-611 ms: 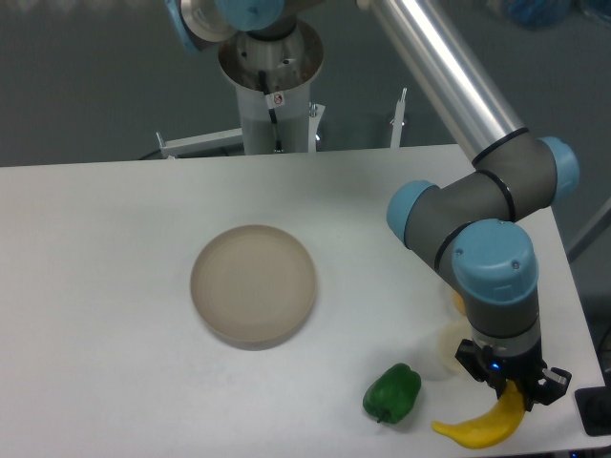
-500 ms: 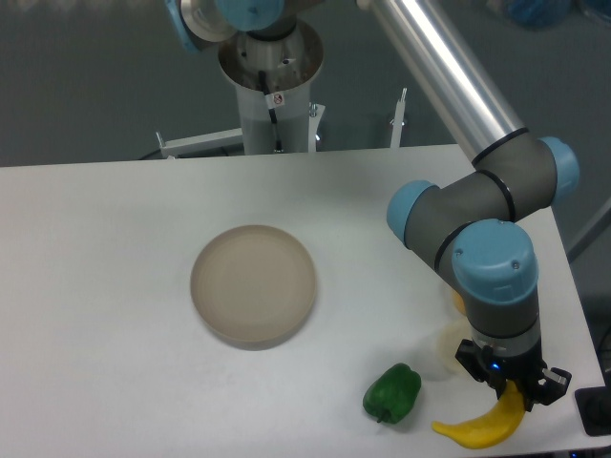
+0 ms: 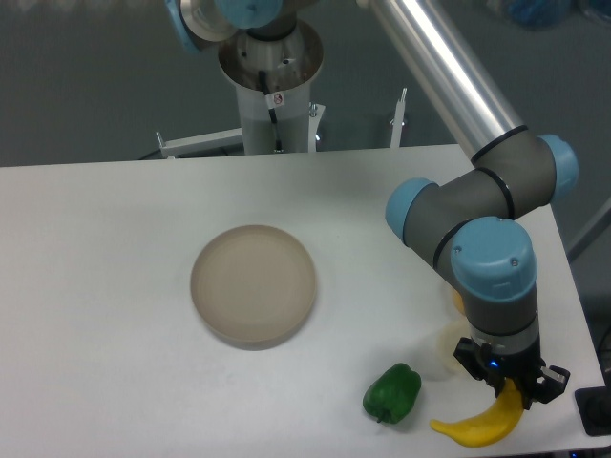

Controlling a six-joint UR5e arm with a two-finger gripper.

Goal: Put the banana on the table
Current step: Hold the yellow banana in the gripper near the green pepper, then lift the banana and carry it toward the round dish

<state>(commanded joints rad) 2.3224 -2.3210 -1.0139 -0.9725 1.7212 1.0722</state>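
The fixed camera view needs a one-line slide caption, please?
Two-finger gripper shut on curved yellow toy banana at white table's front-right edge, beside green pepper.

Dark grey wall (image 3: 86, 67) behind; white metal frame (image 3: 196, 143) at far edge; even, diffuse lighting.

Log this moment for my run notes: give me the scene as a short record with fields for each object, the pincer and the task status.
banana: yellow, near the table's front right edge, right end between the pincer's fingers
pincer: pointing down, shut on the banana
green pepper: on the table, left of the banana, apart from it
dish: round, beige, empty, mid-table
table: white, flat
task status: banana not yet released; whether it touches the table cannot be told
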